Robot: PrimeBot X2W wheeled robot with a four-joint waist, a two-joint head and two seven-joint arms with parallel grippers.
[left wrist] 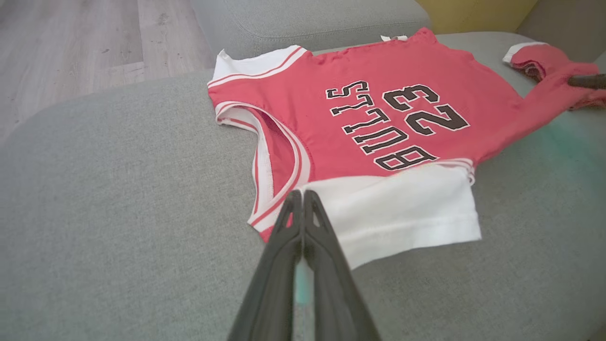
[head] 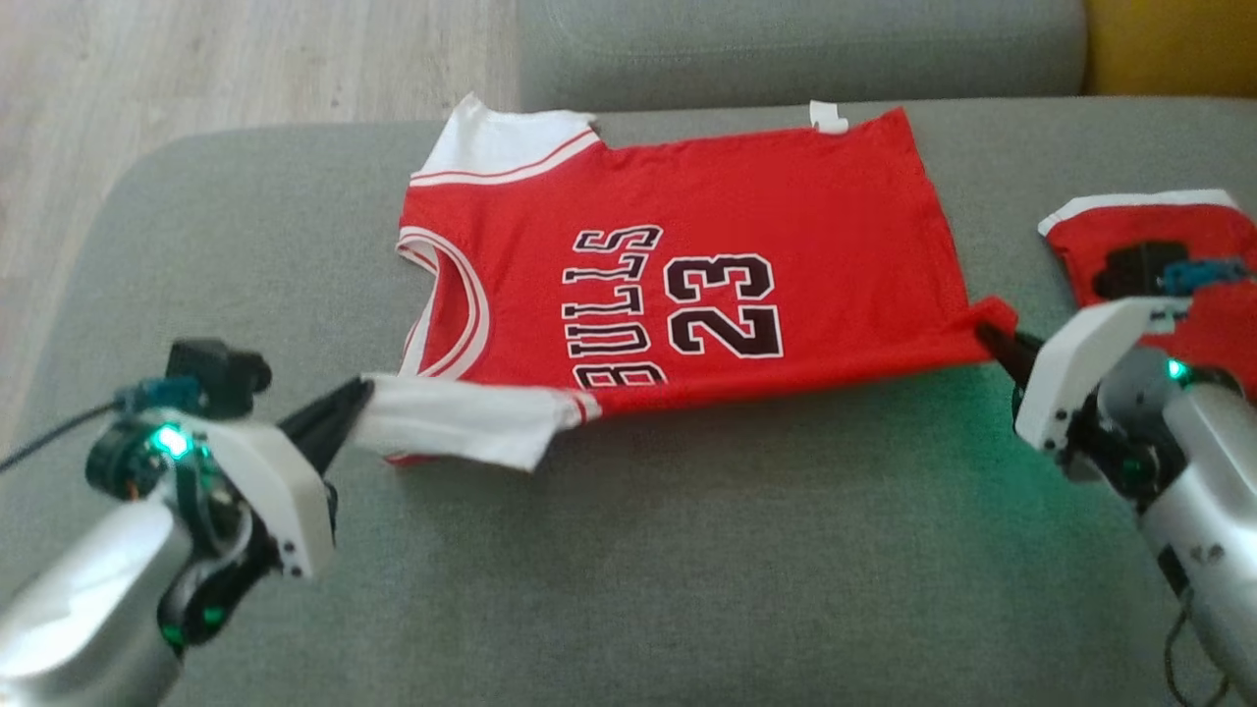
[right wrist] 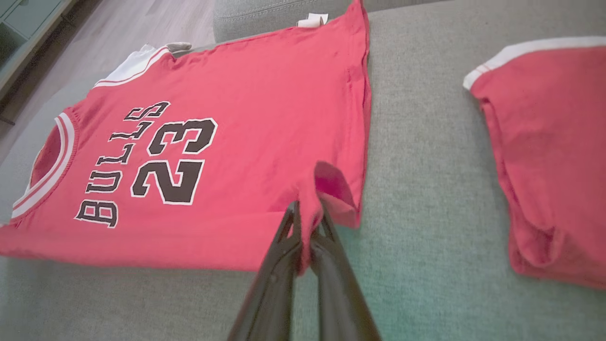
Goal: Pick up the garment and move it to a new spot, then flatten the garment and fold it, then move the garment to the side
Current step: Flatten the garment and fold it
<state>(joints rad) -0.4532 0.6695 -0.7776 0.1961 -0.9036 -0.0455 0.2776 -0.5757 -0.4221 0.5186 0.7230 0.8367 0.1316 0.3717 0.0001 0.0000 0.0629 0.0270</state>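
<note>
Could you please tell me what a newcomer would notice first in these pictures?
The red jersey marked BULLS 23, spread on the grey cushion, stands out first. The left gripper pinches its white sleeve and the right gripper its hem corner. A second red garment lies at the right.

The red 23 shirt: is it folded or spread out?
Spread out, print up: most of the shirt lies flat on the sofa, its near edge held up. The left claw pinches its white sleeve, the right claw its hem corner.
</note>
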